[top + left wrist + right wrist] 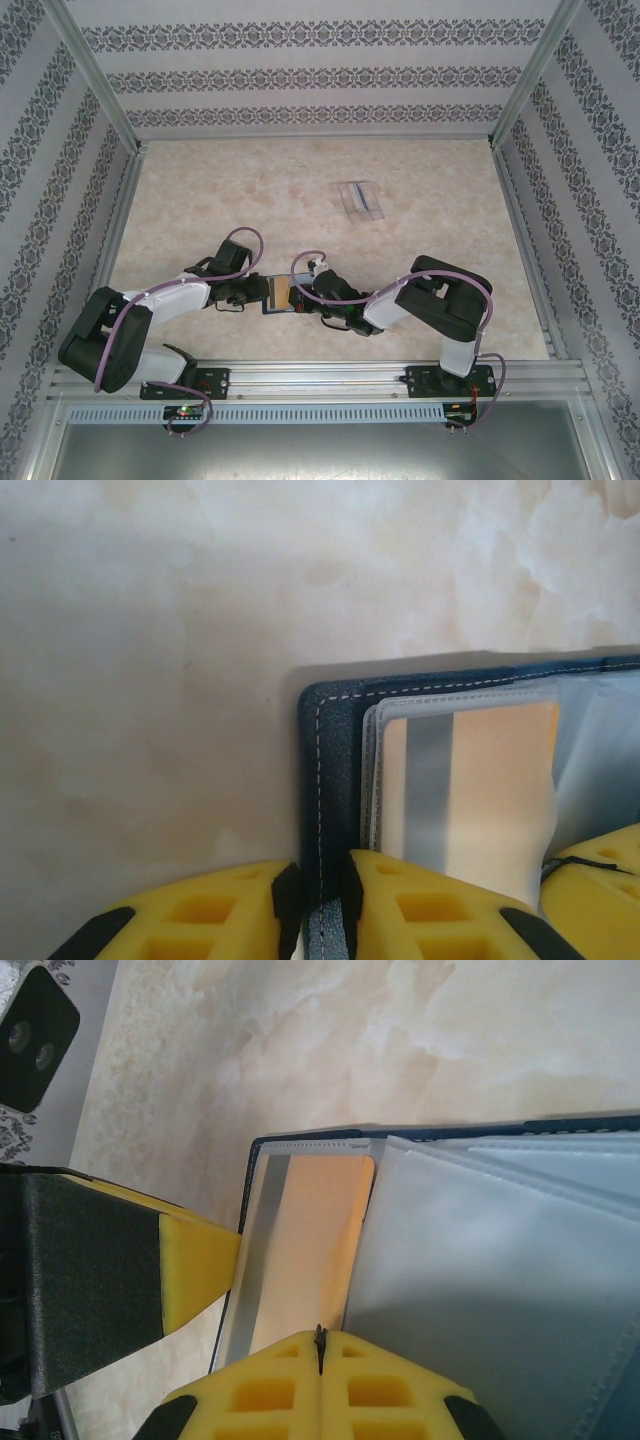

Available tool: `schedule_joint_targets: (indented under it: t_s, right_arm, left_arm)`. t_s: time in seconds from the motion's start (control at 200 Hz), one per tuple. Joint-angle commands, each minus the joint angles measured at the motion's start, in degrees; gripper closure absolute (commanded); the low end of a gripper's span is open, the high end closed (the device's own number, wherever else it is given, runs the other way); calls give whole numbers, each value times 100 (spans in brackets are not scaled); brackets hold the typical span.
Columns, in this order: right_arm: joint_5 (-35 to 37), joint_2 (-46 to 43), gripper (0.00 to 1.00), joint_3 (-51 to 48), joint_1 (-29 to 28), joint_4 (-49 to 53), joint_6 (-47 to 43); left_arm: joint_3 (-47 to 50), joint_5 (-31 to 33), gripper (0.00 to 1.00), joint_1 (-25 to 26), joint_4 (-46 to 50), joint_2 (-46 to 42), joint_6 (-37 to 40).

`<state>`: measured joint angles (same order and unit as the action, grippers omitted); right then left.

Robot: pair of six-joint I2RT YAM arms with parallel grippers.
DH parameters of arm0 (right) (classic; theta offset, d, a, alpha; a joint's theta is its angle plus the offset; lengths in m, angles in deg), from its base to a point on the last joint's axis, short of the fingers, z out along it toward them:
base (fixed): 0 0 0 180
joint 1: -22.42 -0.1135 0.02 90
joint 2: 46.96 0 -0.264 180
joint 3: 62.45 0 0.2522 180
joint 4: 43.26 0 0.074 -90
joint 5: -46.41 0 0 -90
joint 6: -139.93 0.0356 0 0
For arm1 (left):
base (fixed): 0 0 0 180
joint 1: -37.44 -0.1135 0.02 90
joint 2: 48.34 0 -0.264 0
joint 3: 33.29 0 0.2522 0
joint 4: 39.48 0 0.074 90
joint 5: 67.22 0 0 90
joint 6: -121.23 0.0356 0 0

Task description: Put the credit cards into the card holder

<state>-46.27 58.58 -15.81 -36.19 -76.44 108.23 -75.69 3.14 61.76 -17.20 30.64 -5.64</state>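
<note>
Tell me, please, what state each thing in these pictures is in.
Dark navy folding card holder: open.
Orange rectangular card with grey stripe: inside a clear sleeve.
Transparent plastic case: lying far from the holder; open or shut unclear.
Left tool: shut on the card holder's edge.
Right tool: shut, fingertips together at the card's near edge.

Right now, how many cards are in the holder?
1: an orange card with a grey stripe, in a clear sleeve of the card holder. Others may be hidden.
</note>
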Motion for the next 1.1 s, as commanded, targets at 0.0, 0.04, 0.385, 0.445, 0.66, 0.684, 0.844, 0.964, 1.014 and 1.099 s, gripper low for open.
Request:
schedule_joint_targets:
  t_s: [0.0, 0.04, 0.385, 0.445, 0.66, 0.684, 0.844, 0.964, 1.014, 1.099]
  right_arm:
    - [-229, 17, 100, 82, -16, 220, -95]
    - [-198, -89, 99, 33, 19, 300, -143]
    - [-330, -1694, 83, -285, 497, 1861, -798]
    - [-67, -1995, 81, -130, 500, 2542, -1105]
    - [467, -2473, 66, 583, 588, 4246, -1986]
    - [420, -2434, 64, 651, 588, 4346, -1962]
    - [-595, -1975, 58, 1045, 434, 4961, -1006]
    - [-641, -1761, 57, 904, 230, 4860, -492]
    - [-643, -1714, 57, 857, 227, 4828, -343]
    - [-603, -1700, 57, 801, 221, 4777, -255]
  left_arm:
    - [364, -501, 72, 228, -642, 558, -30]
    - [365, -484, 72, 229, -634, 529, -40]
    - [428, -282, 68, 225, -545, 399, -109]
    - [404, -283, 68, 227, -531, 408, -110]
    - [365, -244, 68, 225, -526, 483, -110]
    - [357, -243, 68, 222, -522, 487, -106]
    - [412, -170, 68, 222, -510, 421, -136]
    - [423, -134, 68, 230, -496, 333, -165]
    - [439, -132, 68, 216, -509, 338, -179]
    - [411, -170, 69, 215, -510, 407, -145]
